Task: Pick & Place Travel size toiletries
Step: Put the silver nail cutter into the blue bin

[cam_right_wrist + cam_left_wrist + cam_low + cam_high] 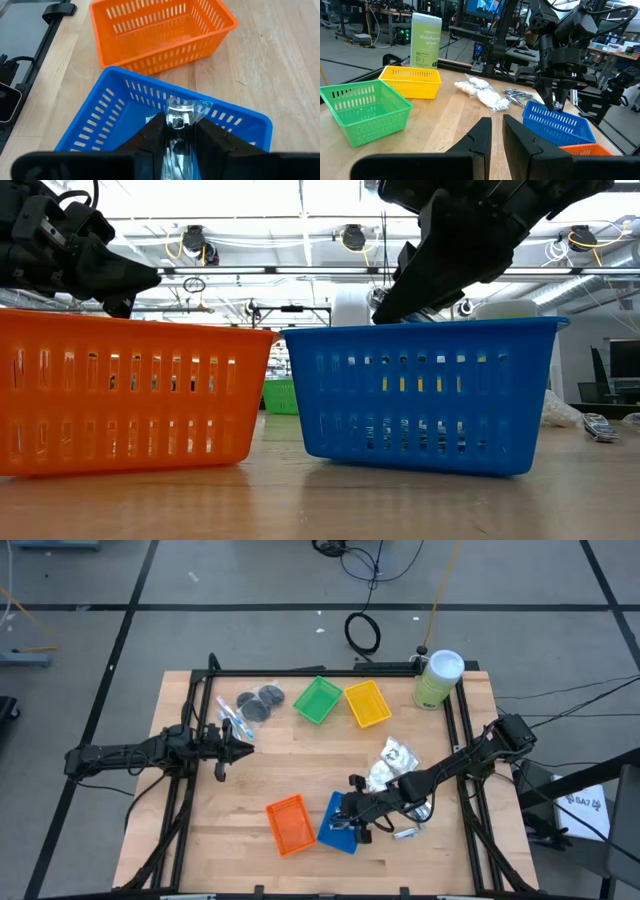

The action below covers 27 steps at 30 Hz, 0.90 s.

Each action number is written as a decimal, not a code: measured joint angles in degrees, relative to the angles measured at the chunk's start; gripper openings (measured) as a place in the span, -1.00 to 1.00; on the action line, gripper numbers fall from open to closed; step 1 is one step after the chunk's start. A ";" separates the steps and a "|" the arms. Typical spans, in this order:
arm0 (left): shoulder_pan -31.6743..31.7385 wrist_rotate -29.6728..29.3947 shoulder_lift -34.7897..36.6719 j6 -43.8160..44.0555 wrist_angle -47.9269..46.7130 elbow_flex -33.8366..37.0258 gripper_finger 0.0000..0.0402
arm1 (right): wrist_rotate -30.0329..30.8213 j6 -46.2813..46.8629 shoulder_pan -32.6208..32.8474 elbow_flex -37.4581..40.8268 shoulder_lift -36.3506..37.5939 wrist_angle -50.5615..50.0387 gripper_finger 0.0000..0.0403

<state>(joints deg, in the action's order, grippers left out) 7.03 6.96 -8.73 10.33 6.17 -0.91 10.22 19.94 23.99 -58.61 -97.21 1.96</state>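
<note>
Right pincer: above the blue tray, fingers clamped on a shiny item in clear plastic. Left pincer: well apart from the blue tray, fingers nearly together, holding nothing.

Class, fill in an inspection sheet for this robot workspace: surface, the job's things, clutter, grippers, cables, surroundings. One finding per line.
Surface: pale wooden table top, black frame.
Job's things: dark grey round discs and slim clear-plastic sticks at far left; white packets and shiny items in clear plastic on right.
Clutter: green, yellow, orange, blue plastic trays; pale green wipes canister.
Grippers: right gripper above blue tray, holding clear foil item; left gripper waits nearly shut, empty.
Cables: black coil on floor.
Surroundings: workshop equipment; no people seen.
</note>
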 joint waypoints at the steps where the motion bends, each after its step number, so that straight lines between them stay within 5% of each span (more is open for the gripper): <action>1: 0.00 0.00 0.02 -0.02 0.00 0.00 -0.78 | 0.00 0.14 0.00 0.00 0.00 0.00 -0.58; 27: 0.00 0.00 0.02 -0.02 0.00 0.00 -0.78 | -4.28 -1.10 0.54 0.06 0.94 -1.00 -0.15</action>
<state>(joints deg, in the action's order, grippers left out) 7.03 6.96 -8.71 10.31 6.17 -0.91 5.93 18.83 24.53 -58.55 -96.27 0.95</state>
